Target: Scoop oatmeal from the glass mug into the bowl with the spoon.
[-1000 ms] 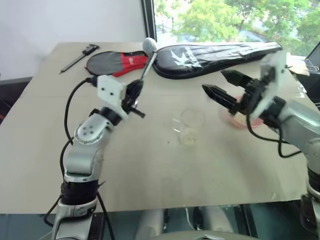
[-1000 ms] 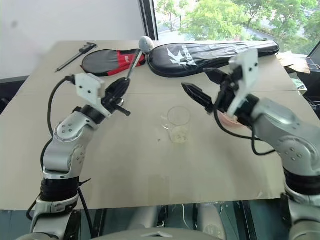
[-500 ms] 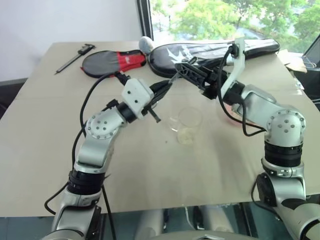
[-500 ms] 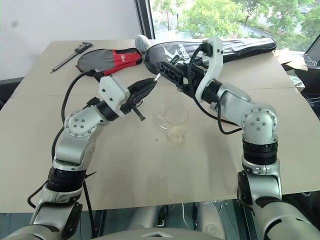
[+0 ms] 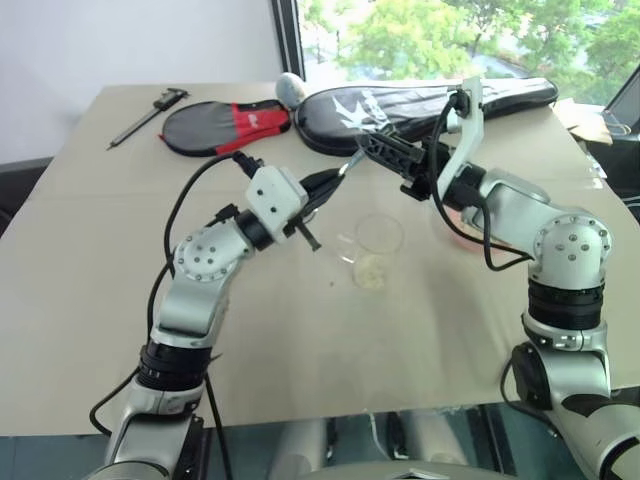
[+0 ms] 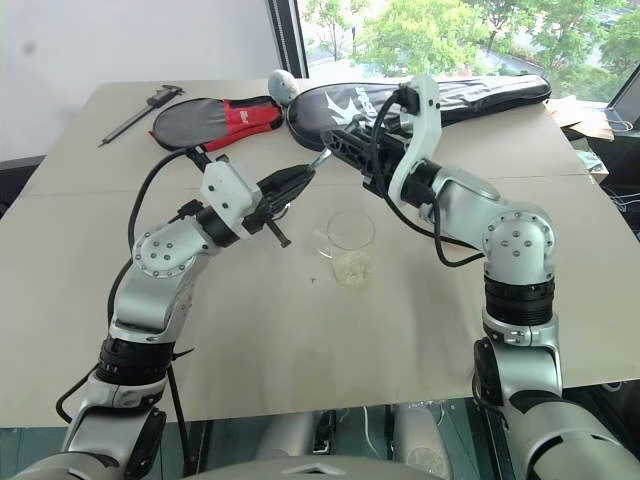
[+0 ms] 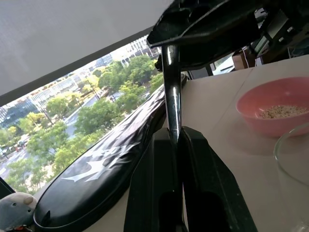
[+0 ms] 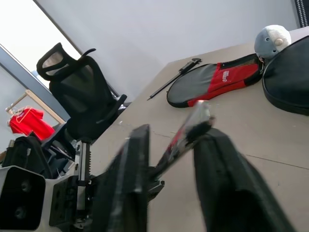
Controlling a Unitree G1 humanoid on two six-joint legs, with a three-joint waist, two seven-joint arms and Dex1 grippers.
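The left gripper has its flat black fingers pinched on the spoon, a slim polished metal stem. The right gripper closes around its far end. Below them stands the clear glass mug; beyond, the smooth pink bowl holds flaky oatmeal.

Head stereo pair overlooks table; wrist cameras close, near level.
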